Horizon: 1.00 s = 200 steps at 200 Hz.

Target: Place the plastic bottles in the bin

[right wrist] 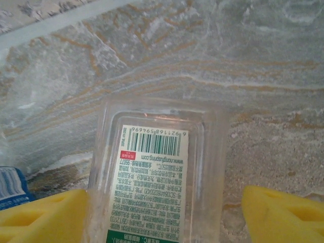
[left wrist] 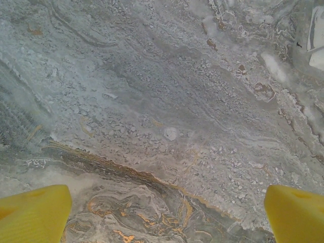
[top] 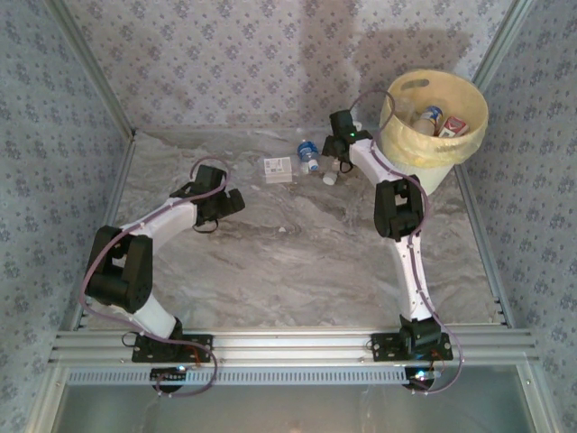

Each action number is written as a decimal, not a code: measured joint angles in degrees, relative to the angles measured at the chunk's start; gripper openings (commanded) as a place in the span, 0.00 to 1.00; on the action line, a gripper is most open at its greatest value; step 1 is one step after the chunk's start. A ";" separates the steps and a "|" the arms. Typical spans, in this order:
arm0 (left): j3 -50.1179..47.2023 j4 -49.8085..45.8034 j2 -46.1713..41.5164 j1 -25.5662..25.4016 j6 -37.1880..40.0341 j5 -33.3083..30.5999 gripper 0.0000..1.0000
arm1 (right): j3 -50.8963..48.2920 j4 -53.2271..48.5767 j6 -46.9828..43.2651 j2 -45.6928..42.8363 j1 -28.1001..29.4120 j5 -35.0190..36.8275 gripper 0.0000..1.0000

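One clear bottle [right wrist: 152, 172] loose between right gripper's [right wrist: 162, 202] part-open jaws (left gripper [left wrist: 167, 195] wide, empty).

Centre of bench [top: 297, 262] open, free passage there. Far strip crowded: white carton [top: 279, 168], blue-labelled bottle [top: 308, 155], clear bottle [right wrist: 157, 177]. The bin [top: 410, 144] blocks far right corner; walls [top: 54, 135] close three sides.

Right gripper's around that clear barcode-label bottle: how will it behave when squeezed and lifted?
The clear bottle looks empty and thin-walled, so probably light and easily dented. Its flat, squarish sides should resist rolling; the smooth plastic may slip.
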 measured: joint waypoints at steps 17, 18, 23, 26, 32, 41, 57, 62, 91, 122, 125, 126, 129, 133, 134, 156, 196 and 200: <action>0.00 0.04 0.00 0.00 0.00 0.00 0.98 | 0.15 -0.59 0.31 0.37 0.00 -0.02 0.67; 0.00 0.02 0.00 0.00 0.00 0.00 0.98 | 0.15 -0.63 0.22 0.39 0.00 -0.02 0.66; 0.00 0.04 0.00 0.00 0.00 0.00 0.98 | 0.15 -0.70 0.42 0.39 0.00 -0.09 0.64; 0.00 0.02 0.00 0.00 0.00 0.00 0.98 | 0.15 -0.70 0.33 0.39 0.00 -0.15 0.62; 0.00 0.04 0.00 0.00 0.00 0.00 0.98 | 0.15 -0.68 0.17 0.39 0.00 -0.20 0.59; 0.00 0.04 -0.02 0.00 0.00 0.00 0.98 | 0.13 -0.55 0.20 0.37 0.00 -0.37 0.55; -0.07 0.04 -0.15 0.00 0.00 0.00 0.98 | -2.64 1.86 -0.35 -0.98 0.00 -0.63 0.49; -0.07 0.00 -0.24 0.00 0.00 0.00 0.98 | -4.66 3.10 -0.61 -2.08 0.02 -0.81 0.48; -0.07 0.22 -0.46 0.00 -0.02 0.02 0.98 | -18.43 9.86 -3.21 -10.99 0.37 -2.36 0.43; -0.07 0.26 -0.61 0.00 -0.44 0.46 0.98 | -31.50 17.44 -6.56 -23.41 1.18 -4.61 0.41; -0.07 0.28 -0.61 0.00 -0.46 0.52 0.98 | -32.46 18.10 -6.80 -24.70 1.25 -4.96 0.40; -0.07 0.28 -0.61 0.00 -0.46 0.59 0.98 | -32.96 18.47 -6.99 -25.31 1.29 -5.07 0.40; -0.07 0.26 -0.61 0.00 -0.46 0.70 0.98 | -33.97 19.26 -7.21 -26.47 1.33 -5.70 0.39; -0.07 0.28 -0.63 0.00 -0.55 0.87 0.98 | -35.19 20.11 -7.63 -28.15 1.40 -6.10 0.39; -0.07 0.26 -0.63 0.00 -0.59 0.92 0.98 | -35.67 20.52 -7.74 -28.72 1.44 -6.38 0.38; -0.07 0.26 -0.94 0.00 -1.05 1.95 0.98 | -40.83 24.33 -9.51 -37.53 1.75 -9.57 0.38; -0.07 0.33 -4.09 0.00 -1.79 4.20 0.98 | -44.52 27.04 -12.37 -50.03 1.81 -12.44 0.39; -0.07 0.37 -4.55 0.00 -1.88 4.39 0.98 | -44.78 27.08 -12.70 -51.25 1.81 -12.57 0.39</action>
